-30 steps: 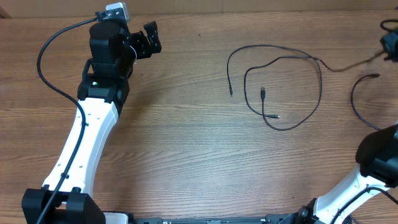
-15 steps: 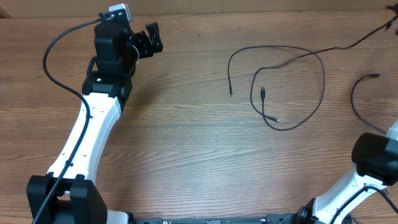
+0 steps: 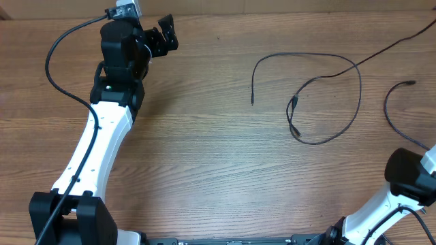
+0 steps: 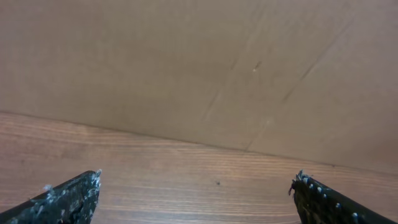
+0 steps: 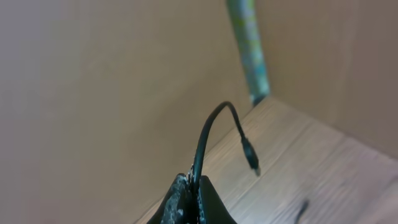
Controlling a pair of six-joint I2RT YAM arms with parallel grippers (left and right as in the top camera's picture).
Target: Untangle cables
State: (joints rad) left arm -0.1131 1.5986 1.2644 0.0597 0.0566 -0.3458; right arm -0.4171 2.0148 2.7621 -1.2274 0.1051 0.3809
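Observation:
Thin black cables lie on the wooden table at the right. One cable (image 3: 338, 68) makes a wide loop, with a free end (image 3: 252, 101) at its left and a small kinked tangle (image 3: 294, 109) inside it. From the loop a strand (image 3: 398, 42) rises taut toward the top right corner. A separate cable (image 3: 386, 109) curves at the right edge. My right gripper (image 5: 196, 182) is out of the overhead view and is shut on a cable (image 5: 208, 127) whose plug end (image 5: 250, 157) hangs free. My left gripper (image 3: 163, 35) is open and empty at the far left, well away from the cables.
A brown cardboard wall (image 4: 186, 62) stands behind the table's far edge. The left arm's thick black cable (image 3: 54, 68) arcs beside the arm. The right arm's base (image 3: 409, 177) sits at the lower right. A greenish strip (image 5: 247, 43) runs down the wall in the right wrist view.
The right gripper has left the overhead view at the top right, pulling its cable taut. The inner loop has shrunk to a small kink and shifted right. The left arm has barely moved.

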